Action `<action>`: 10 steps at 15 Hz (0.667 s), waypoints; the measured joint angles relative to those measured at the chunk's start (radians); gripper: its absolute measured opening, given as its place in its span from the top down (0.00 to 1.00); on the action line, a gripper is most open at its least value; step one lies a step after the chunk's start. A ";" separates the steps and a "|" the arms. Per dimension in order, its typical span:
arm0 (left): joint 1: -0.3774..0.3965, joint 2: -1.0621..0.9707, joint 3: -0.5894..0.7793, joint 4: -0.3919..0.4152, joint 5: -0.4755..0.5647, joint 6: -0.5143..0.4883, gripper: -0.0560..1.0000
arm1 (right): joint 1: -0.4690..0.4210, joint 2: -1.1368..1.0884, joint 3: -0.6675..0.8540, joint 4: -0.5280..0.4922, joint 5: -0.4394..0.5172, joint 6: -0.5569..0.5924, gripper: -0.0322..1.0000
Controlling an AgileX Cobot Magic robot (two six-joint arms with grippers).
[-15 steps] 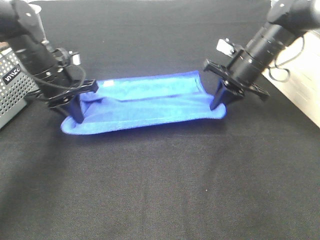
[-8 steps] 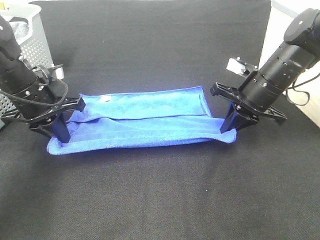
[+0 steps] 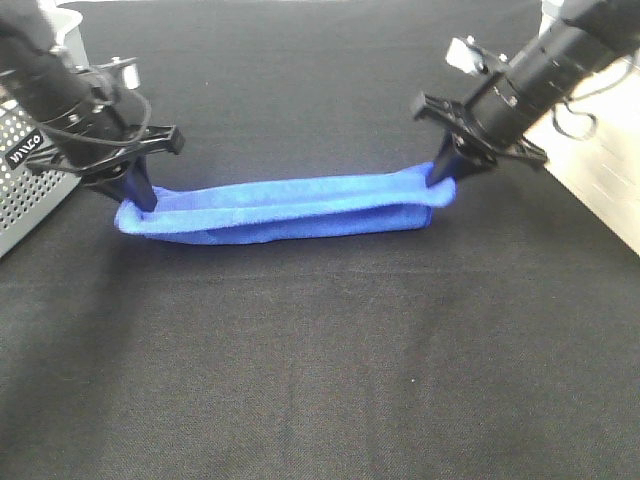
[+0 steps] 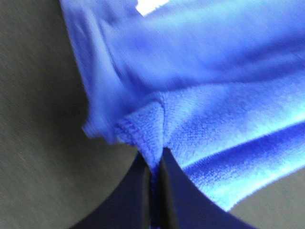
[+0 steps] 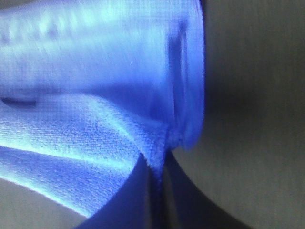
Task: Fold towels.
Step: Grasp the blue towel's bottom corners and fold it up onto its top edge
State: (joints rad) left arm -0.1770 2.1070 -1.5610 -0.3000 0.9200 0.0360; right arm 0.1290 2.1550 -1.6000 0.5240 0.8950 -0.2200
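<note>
Stretching across the black table [image 3: 320, 350], the blue towel [image 3: 285, 205] lies folded into a long, narrow band. Its end nearer the grey basket [image 3: 25, 170] is pinched tight in the left gripper's [image 3: 140, 195] jaws. The end away from the basket is clamped likewise by the right gripper [image 3: 442, 172].

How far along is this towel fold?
Done: the blue terry towel is doubled lengthwise into a narrow strip on the black tablecloth. In hand: left gripper and right gripper each pinch one end. Left: likely release, then a crosswise fold of the long strip.
</note>
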 joint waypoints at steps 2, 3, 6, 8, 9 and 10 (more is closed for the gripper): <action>0.000 0.082 -0.116 0.070 0.012 -0.061 0.93 | 0.000 0.084 -0.120 -0.003 0.033 0.002 0.97; 0.000 0.117 -0.167 0.088 0.012 -0.075 0.93 | 0.000 0.124 -0.172 -0.009 0.040 0.004 0.97; 0.000 0.217 -0.268 0.093 0.014 -0.079 0.93 | 0.000 0.219 -0.245 -0.022 0.041 0.018 0.96; 0.000 0.251 -0.284 0.089 0.016 -0.079 0.81 | 0.000 0.247 -0.248 -0.025 0.041 0.019 0.80; 0.000 0.252 -0.286 0.089 0.012 -0.079 0.64 | 0.000 0.250 -0.248 -0.027 0.041 0.019 0.63; 0.000 0.252 -0.288 0.085 0.010 -0.079 0.45 | 0.000 0.250 -0.249 -0.028 0.043 0.019 0.46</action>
State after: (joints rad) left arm -0.1770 2.3590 -1.8490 -0.2150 0.9300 -0.0430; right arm 0.1290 2.4050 -1.8490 0.4960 0.9380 -0.2010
